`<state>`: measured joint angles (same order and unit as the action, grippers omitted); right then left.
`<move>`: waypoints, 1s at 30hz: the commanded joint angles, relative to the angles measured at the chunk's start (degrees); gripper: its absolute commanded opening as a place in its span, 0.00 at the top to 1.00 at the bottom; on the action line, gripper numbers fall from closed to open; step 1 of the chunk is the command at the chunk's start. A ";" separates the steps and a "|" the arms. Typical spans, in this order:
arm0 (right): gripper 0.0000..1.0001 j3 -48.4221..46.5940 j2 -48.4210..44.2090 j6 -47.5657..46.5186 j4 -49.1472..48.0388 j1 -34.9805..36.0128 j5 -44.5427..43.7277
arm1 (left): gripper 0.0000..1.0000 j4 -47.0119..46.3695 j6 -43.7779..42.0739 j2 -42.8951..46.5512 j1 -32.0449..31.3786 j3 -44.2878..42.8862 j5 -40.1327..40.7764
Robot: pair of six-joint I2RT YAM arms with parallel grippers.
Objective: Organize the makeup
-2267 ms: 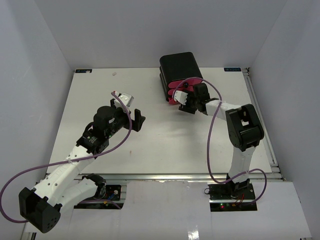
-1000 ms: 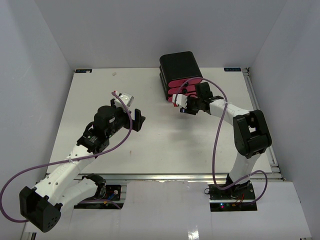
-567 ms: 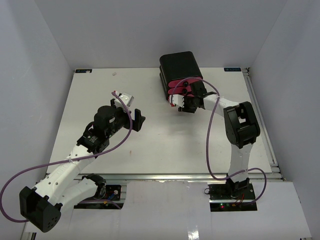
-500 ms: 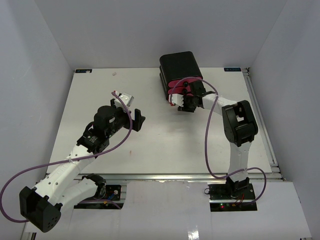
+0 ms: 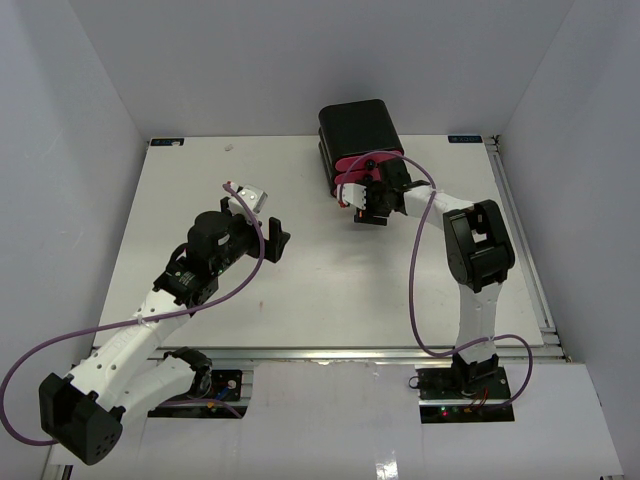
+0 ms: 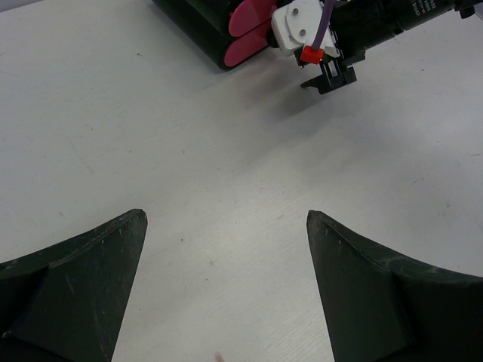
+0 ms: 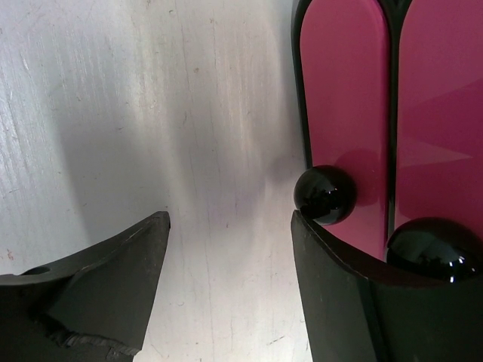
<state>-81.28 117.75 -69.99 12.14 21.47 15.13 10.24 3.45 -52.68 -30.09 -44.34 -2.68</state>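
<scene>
right gripper (image 7: 228, 219): part open, empty | black knob (image 7: 324, 194) of pink drawer (image 7: 343, 90): just beside one jaw | left gripper (image 6: 225, 219): open wide, empty

From my station I count one table (image 5: 330, 290) and two arms bolted to it, the left arm (image 5: 150, 310) and the right arm (image 5: 480, 260). That gives me two grippers, the left gripper (image 6: 226, 219) and the right gripper (image 7: 229, 219), each with two fingers. Two purple cables (image 5: 30, 365) run along the arms, one on each. There is one black box (image 5: 358, 132). On its face the right wrist camera gives me two pink drawer fronts (image 7: 343, 113) and two round black knobs (image 7: 324, 194). The left wrist camera also gives me two pink fronts. From the top camera I cannot separate them well enough to count.
</scene>
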 commanded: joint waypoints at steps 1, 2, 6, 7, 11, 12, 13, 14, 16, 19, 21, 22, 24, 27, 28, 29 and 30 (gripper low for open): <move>0.28 0.43 -2.64 0.65 -0.65 -0.08 0.53 | 0.02 -0.75 -0.37 0.56 0.47 0.36 -0.84; 0.28 1.34 -3.56 0.97 0.09 -0.04 0.74 | 0.02 -0.76 -0.37 0.56 0.47 0.31 -0.84; 0.28 6.63 -11.14 2.66 1.97 -0.12 2.27 | 0.02 -0.75 -0.29 0.67 0.47 0.29 -1.12; 0.27 8.11 -13.96 3.69 2.42 -0.12 2.58 | 0.02 -0.75 -0.28 0.74 0.47 0.22 -1.19; 0.27 11.41 -23.02 9.54 5.53 -0.65 4.13 | 0.02 -0.75 -0.11 0.91 0.47 0.22 -1.63; 0.25 12.16 -25.70 12.08 7.04 -1.27 5.09 | 0.02 -0.75 -0.04 0.98 0.47 0.29 -1.91; 0.24 12.62 -28.44 13.77 7.70 -2.09 5.60 | 0.02 -0.80 -0.02 1.00 0.47 0.26 -2.08; 0.22 13.24 -31.20 16.13 7.93 -3.27 6.12 | 0.02 -0.84 0.01 1.00 0.47 0.29 -2.26; 0.14 14.82 -35.82 22.43 8.06 -5.36 7.90 | 0.02 -0.91 0.14 1.07 0.39 0.40 -2.56; 0.10 16.43 -40.72 31.28 7.96 -10.79 9.83 | 0.02 -0.95 0.15 0.98 0.47 0.51 -3.11; 0.10 17.60 -43.08 35.67 7.90 -15.40 11.00 | 0.02 -1.08 0.15 0.85 0.47 0.57 -3.56; 0.10 18.22 -44.10 38.51 7.57 -16.96 9.68 | 0.02 -1.13 0.15 0.71 0.47 0.63 -3.78; 0.10 19.61 -46.26 45.70 6.77 -19.96 5.89 | 0.02 -1.21 0.18 0.45 0.47 0.78 -4.29; 0.10 21.97 -49.10 53.24 7.36 -22.00 0.62 | 0.02 -1.35 0.28 0.15 0.47 1.00 -4.57; 0.10 23.02 -50.12 54.03 7.57 -22.96 -0.35 | 0.02 -1.41 0.31 0.03 0.47 1.06 -4.60; 0.10 24.28 -51.32 54.61 7.68 -23.73 -1.06 | 0.02 -1.43 0.33 -0.09 0.47 1.10 -4.63; 0.10 26.05 -52.97 54.69 7.57 -24.04 -1.14 | 0.02 -1.38 0.33 -0.20 0.47 1.10 -4.69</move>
<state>-59.74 70.46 -24.78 19.17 -0.26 18.26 10.05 3.51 -52.72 -30.04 -43.90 -5.83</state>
